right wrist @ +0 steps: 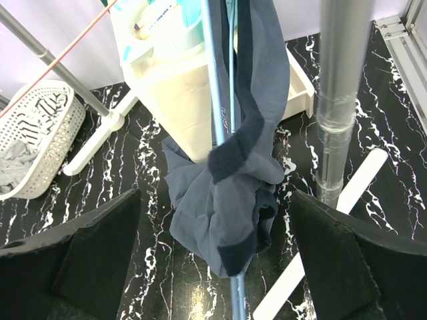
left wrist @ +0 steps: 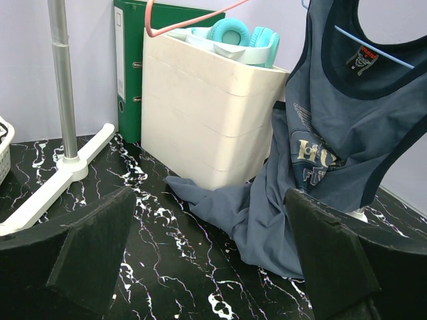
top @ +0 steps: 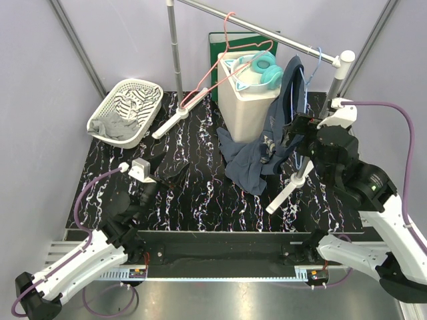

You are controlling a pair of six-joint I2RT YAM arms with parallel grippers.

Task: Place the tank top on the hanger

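1. Navy-blue soft cloth makes up the tank top (left wrist: 320, 127). Darker binding is seen round its neck and armholes, a small red-and-white label (left wrist: 362, 57) inside the neck, and pale lettering (left wrist: 312, 157) on the chest.
2. It is hung at the right of the top view on the light-blue hanger (left wrist: 373, 47), whose thin bar is seen crossing the neck opening. The hook (top: 319, 59) is caught over the rail (top: 267, 32) at the upper right.
3. Its lower part is draped onto the black marbled table (top: 193, 200) and bunched against the foot of the cream bin (left wrist: 200, 113).
4. The right gripper (right wrist: 213, 220) is held with its fingers spread wide and nothing grasped. The hanging cloth is seen between and beyond them, untouched.
5. The left gripper (left wrist: 210, 200) is likewise parted wide and empty, held above the table left of centre in the top view, well apart from the top.
6. The hanger's hook and shoulders are cut off at the upper edge of the left wrist view.
7. In the right wrist view the garment is seen edge-on, so the hanger is reduced to a thin blue line.
8. Whether both straps are seated on the hanger cannot be told.
9. The lettering is creased and only partly legible, and part of the cloth is covered by the right arm in the top view.
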